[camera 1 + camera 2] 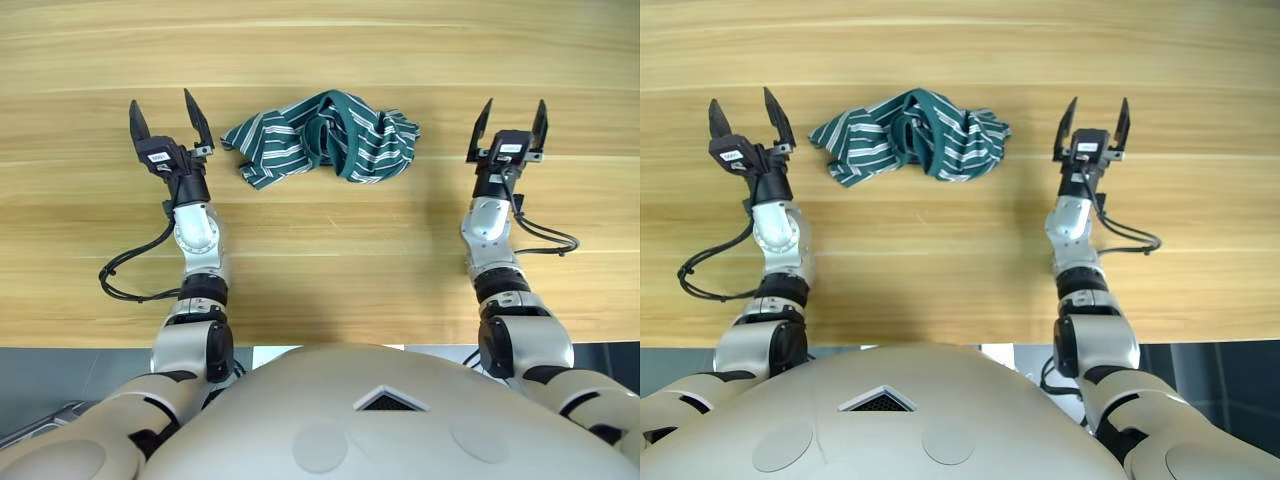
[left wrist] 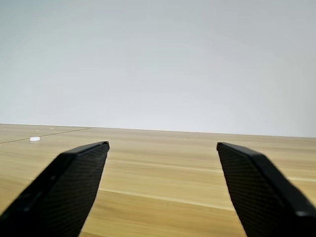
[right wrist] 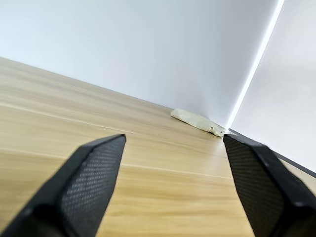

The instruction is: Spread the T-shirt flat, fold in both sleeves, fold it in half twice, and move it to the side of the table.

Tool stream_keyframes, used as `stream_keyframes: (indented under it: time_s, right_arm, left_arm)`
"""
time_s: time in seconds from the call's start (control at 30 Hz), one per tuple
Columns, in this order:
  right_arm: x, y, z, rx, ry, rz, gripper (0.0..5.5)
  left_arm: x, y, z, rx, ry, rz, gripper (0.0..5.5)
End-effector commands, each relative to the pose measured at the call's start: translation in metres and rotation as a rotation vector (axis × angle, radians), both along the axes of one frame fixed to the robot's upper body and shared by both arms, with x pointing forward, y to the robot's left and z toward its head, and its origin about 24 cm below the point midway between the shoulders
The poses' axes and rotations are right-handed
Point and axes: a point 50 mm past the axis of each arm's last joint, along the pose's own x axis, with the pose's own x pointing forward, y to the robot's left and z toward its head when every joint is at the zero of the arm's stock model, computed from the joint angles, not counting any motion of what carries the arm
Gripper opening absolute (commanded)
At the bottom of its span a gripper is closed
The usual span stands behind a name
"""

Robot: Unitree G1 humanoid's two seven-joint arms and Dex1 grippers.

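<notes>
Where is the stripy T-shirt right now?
The T-shirt lies crumpled on the wooden table, between the open left gripper and the open right gripper, touching neither.

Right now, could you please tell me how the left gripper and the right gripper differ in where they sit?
The left gripper sits on the shirt's left side, the right gripper on its right. The left gripper is close to the shirt's edge, while the right gripper stands farther off. Both are open, empty and over the table, and neither touches the shirt.
</notes>
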Motion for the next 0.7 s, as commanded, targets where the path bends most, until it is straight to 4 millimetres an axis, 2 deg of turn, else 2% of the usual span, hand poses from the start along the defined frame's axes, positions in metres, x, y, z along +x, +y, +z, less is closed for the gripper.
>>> stream_keyframes:
  time_s: [0.03, 0.23, 0.33, 0.4, 0.7]
  right_arm:
    - [0.004, -0.006, -0.002, -0.017, 0.038, -0.002, 3.68]
    - [0.008, -0.004, -0.006, -0.012, 0.071, 0.024, 3.68]
    - [0.013, -0.001, -0.003, -0.029, 0.058, 0.032, 3.98]
    - [0.014, 0.0, -0.002, -0.029, 0.049, 0.03, 3.98]
    - [0.009, -0.001, -0.006, -0.03, 0.052, 0.019, 3.98]
  left_arm:
    - [-0.013, 0.002, -0.024, -0.007, 0.123, 0.009, 4.08]
    - [-0.007, -0.001, -0.03, -0.007, 0.173, -0.014, 4.08]
    - [-0.008, -0.003, -0.034, 0.017, 0.196, -0.022, 4.04]
    - [-0.008, -0.003, -0.034, 0.017, 0.195, -0.021, 4.04]
    - [-0.008, -0.003, -0.035, 0.009, 0.2, -0.033, 4.04]
